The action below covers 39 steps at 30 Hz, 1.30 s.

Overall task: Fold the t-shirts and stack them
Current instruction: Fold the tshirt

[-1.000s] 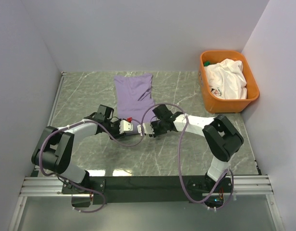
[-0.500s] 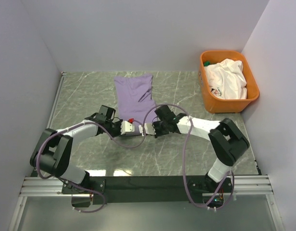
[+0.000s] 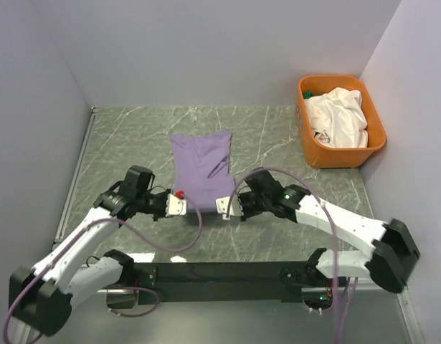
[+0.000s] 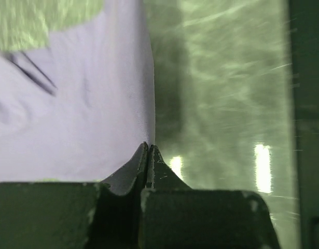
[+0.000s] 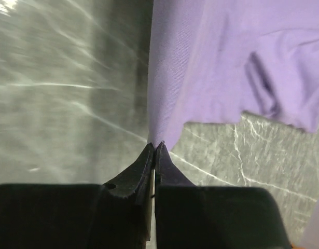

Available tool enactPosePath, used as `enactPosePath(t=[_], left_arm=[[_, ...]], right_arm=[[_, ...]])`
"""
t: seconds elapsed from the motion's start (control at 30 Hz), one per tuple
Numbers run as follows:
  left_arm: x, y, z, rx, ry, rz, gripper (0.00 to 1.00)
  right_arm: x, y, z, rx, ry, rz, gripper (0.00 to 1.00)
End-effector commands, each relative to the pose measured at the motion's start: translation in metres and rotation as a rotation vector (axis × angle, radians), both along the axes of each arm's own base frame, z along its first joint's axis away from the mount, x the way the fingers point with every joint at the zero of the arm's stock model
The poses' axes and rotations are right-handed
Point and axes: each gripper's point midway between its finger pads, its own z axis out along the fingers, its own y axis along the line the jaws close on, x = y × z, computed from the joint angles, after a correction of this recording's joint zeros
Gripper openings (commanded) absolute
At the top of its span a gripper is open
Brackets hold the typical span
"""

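The lavender t-shirt (image 3: 200, 166) lies as a long strip on the marble table, running from the middle toward the near side. My left gripper (image 3: 181, 206) is shut on its near left corner; in the left wrist view the cloth (image 4: 76, 114) hangs from the closed tips (image 4: 149, 148). My right gripper (image 3: 221, 208) is shut on the near right corner; the right wrist view shows the cloth (image 5: 211, 67) pinched at the tips (image 5: 155, 146). The white t-shirt (image 3: 340, 117) lies crumpled in the orange tub (image 3: 378, 135) at the back right.
The table (image 3: 127, 136) is green-grey marble, walled on the left, back and right. The tub stands against the right wall. A black rail (image 3: 220, 272) runs along the near edge by the arm bases.
Both grippers have pulled toward the near edge, dragging the lavender shirt with them; its far end has slid away from the back wall. Both arms have drawn back and spread outward.
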Motion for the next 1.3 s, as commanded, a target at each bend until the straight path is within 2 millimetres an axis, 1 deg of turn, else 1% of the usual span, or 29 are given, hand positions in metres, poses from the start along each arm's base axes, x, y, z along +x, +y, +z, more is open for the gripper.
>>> enactPosePath(t=[0.0,0.03,0.13,0.23,0.3,0.37,0.4,0.47,0.5,0.53,0.6,0.63,0.67,0.7,0.73,0.77,0.8,0.83,0.87,0.9,0.93,0.97,1.0,1.03,1.1,1.13,1.2,1.23,1.27], left_arm=[[-0.052,0.002,0.014,-0.050,0.092,-0.099,0.01],[-0.064,0.005,0.023,-0.061,0.096,-0.111,0.01],[-0.080,0.007,0.039,-0.098,0.119,-0.098,0.01],[-0.086,0.008,0.045,-0.110,0.153,-0.075,0.00],[-0.079,0.008,0.050,-0.111,0.142,-0.043,0.00],[-0.060,0.005,0.064,-0.139,0.097,0.014,0.00],[-0.051,0.005,0.073,-0.152,0.070,0.031,0.00],[-0.031,0.011,0.076,-0.167,0.078,0.053,0.00],[-0.021,0.013,0.078,-0.175,0.085,0.063,0.00],[0.004,0.019,0.080,-0.179,0.108,0.100,0.00],[0.023,0.025,0.077,-0.166,0.162,0.115,0.00],[0.053,0.031,0.079,-0.159,0.156,0.116,0.01],[0.067,0.033,0.080,-0.172,0.173,0.124,0.01],[0.092,0.036,0.096,-0.182,0.127,0.140,0.01],[0.111,0.036,0.080,-0.177,0.181,0.150,0.01],[0.126,0.037,0.079,-0.175,0.179,0.159,0.01],[0.147,0.037,0.090,-0.178,0.140,0.165,0.01],[0.167,0.036,0.074,-0.176,0.176,0.180,0.01],[0.180,0.035,0.070,-0.177,0.179,0.190,0.01],[0.199,0.036,0.076,-0.173,0.154,0.207,0.01],[0.214,0.036,0.051,-0.161,0.217,0.227,0.01],[0.225,0.037,0.044,-0.154,0.231,0.239,0.01],[0.240,0.037,0.047,-0.147,0.216,0.247,0.01],[0.249,0.037,0.018,-0.128,0.285,0.258,0.01],[0.268,0.035,0.010,-0.119,0.300,0.278,0.01],[0.273,0.035,-0.016,-0.092,0.354,0.292,0.01],[0.280,0.033,-0.030,-0.064,0.388,0.303,0.01],[0.280,0.032,-0.050,-0.041,0.423,0.298,0.01],[0.286,0.031,-0.055,-0.037,0.410,0.306,0.01]], right_arm=[[-0.038,-0.011,0.018,0.027,0.044,0.020,0.00],[-0.050,-0.008,0.031,0.061,0.027,0.050,0.00],[-0.068,-0.011,0.049,0.097,0.025,0.070,0.00],[-0.062,-0.010,0.061,0.118,-0.005,0.042,0.00],[-0.058,-0.006,0.066,0.120,-0.010,0.036,0.00],[-0.045,0.001,0.072,0.119,-0.028,0.023,0.00],[-0.038,0.006,0.082,0.135,-0.042,0.019,0.00],[-0.025,0.013,0.083,0.133,-0.046,0.025,0.00],[-0.013,0.010,0.084,0.128,-0.050,0.001,0.00],[-0.002,0.015,0.085,0.117,-0.050,-0.002,0.00],[0.023,0.011,0.087,0.112,-0.065,-0.024,0.00],[0.038,0.016,0.088,0.103,-0.067,-0.032,0.00],[0.049,0.017,0.089,0.096,-0.083,-0.026,0.00],[0.068,0.017,0.102,0.115,-0.104,-0.048,0.00],[0.080,0.021,0.088,0.087,-0.075,-0.050,0.00],[0.090,0.022,0.086,0.078,-0.072,-0.046,0.00],[0.106,0.026,0.096,0.088,-0.090,-0.058,0.00],[0.121,0.024,0.074,0.046,-0.046,-0.075,0.00],[0.133,0.024,0.069,0.035,-0.043,-0.081,0.00],[0.149,0.027,0.075,0.042,-0.061,-0.092,0.00],[0.163,0.027,0.052,0.005,-0.032,-0.101,0.00],[0.177,0.022,0.045,-0.010,-0.028,-0.113,0.00],[0.190,0.025,0.047,-0.007,-0.041,-0.116,0.00],[0.199,0.022,0.021,-0.053,-0.004,-0.124,0.00],[0.213,0.019,0.008,-0.080,-0.005,-0.128,0.00],[0.216,0.017,-0.013,-0.112,0.023,-0.130,0.00],[0.222,0.014,-0.025,-0.143,0.028,-0.135,0.00],[0.223,0.013,-0.038,-0.158,0.041,-0.142,0.00],[0.225,0.009,-0.044,-0.177,0.046,-0.155,0.00]])
